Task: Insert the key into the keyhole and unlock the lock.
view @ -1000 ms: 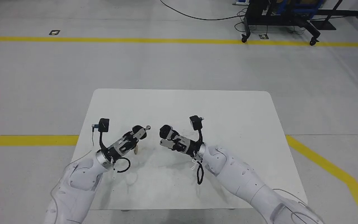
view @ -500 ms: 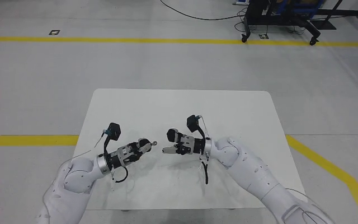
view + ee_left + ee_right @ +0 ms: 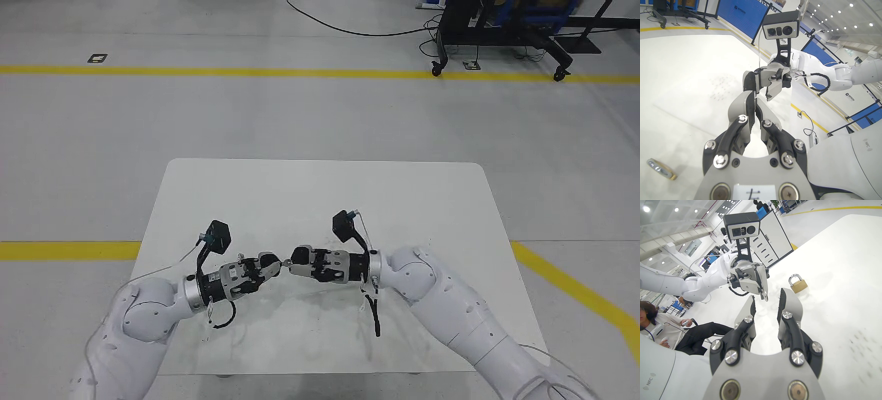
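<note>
Left claw (image 3: 274, 262) is clamped on the little key (image 3: 765, 298), holding it up off the table (image 3: 400, 200), roughly over the middle of it. Right claw (image 3: 297, 258) is partly open, its fingers (image 3: 789, 302) on either side of the key tip, not gripping anything. The brass padlock (image 3: 798, 284) sits on the table close by, and neither claw is touching it.

Was large industrial test hall or robotics lab: pale polished floor (image 3: 100, 130) with yellow lane lines (image 3: 250, 70), wheeled equipment stand (image 3: 460, 25) at 1 o'clock beyond white table (image 3: 420, 190), blue partition panels (image 3: 727, 11), high ceiling spotlights (image 3: 839, 11), grey drawer cabinet (image 3: 772, 237).
</note>
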